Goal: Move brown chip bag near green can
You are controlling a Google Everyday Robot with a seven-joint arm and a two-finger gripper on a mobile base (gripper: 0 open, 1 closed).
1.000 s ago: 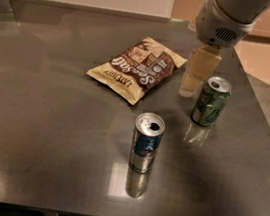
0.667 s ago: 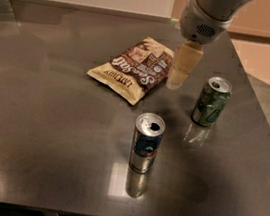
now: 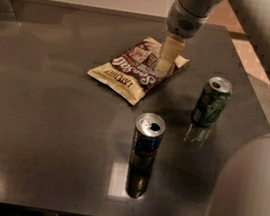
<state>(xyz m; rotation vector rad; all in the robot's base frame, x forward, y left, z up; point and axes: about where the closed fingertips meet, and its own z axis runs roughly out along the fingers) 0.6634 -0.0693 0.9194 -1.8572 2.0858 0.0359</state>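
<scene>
At the near right edge, a large pale rounded part of the robot point(image 3: 245, 197) is seen out of focus, covering that corner of the dark, glossy tabletop point(image 3: 46, 127). Just left of it, near the middle of the tabletop, a slim blue-and-silver can point(image 3: 147, 141) is stood upright with its opened top showing, and its reflection is cast on the surface towards the near edge. Farther back and to the right, the green can point(image 3: 212, 101) is stood upright too, its silver top facing up and pale markings visible on its side. It is placed near the right edge of the tabletop, well apart from the blue-and-silver can.

Farther still and to the left of the green can, the brown chip bag point(image 3: 130, 74) is laid flat and slantwise, with one cream end towards the near left and the other towards the far right. A clear stretch of tabletop is left between the bag and the green can.

The gripper point(image 3: 162, 67) is held over the far right part of the bag, pointing down, with its cream tip seen over the bag's brown part. Whether it is touching the bag cannot be told, nor whether it is spread or closed. Above it, the grey wrist point(image 3: 186, 19) is seen, and the pale arm point(image 3: 268, 29) is carried off to the far right.
</scene>
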